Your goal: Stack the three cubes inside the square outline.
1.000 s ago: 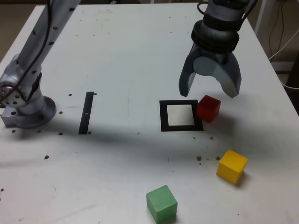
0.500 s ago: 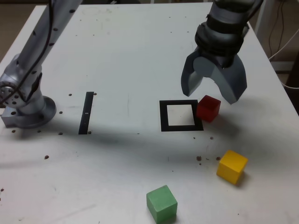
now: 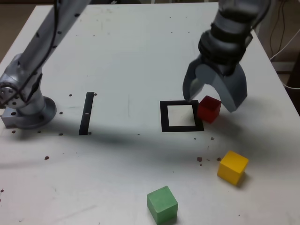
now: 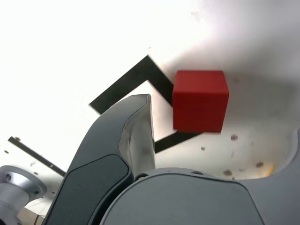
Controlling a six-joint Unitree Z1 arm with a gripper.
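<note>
Exterior view: the gripper [image 3: 212,103] hangs over the red cube [image 3: 209,108] with its jaws spread wide and nothing held between them (one finger on each side of the cube, neither clearly touching). Just beside the claw, toward the exterior view's left, lies the square outline [image 3: 181,116], the red cube at its edge. The yellow cube [image 3: 232,166] and green cube [image 3: 162,203] sit well apart from the claw, nearer the camera.

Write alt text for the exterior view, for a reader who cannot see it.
An open gripper hangs over a red cube that sits against the outer edge of a black square outline on a white table. A yellow cube and a green cube lie apart, nearer the camera.
</note>
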